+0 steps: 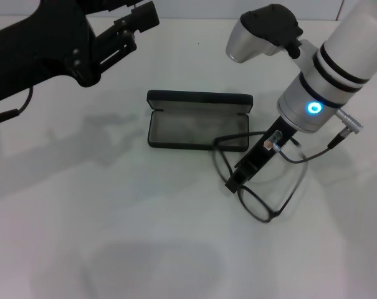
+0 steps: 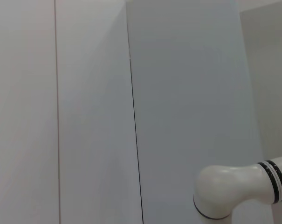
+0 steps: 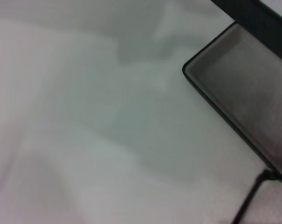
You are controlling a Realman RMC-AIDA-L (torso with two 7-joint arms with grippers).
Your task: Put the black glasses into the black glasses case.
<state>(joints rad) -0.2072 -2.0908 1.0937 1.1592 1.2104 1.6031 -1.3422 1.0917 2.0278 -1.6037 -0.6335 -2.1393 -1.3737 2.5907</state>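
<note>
The right tool [image 1: 238, 180] is closing on the black glasses [image 1: 263, 180] at the bridge beside the open black glasses case [image 1: 197, 121], ready to lift them in, while the left tool [image 1: 135, 25] hangs parked, its state unclear.

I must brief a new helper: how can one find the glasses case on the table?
On the white table, look in the middle. The glasses case lies open there, its grey lining up, just left of the right gripper. It is a solid black box; the glasses beside it have black frames.

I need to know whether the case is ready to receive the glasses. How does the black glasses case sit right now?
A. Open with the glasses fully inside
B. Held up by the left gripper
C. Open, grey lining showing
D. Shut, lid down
C: the black glasses case lies open on the table, grey lining exposed.
</note>
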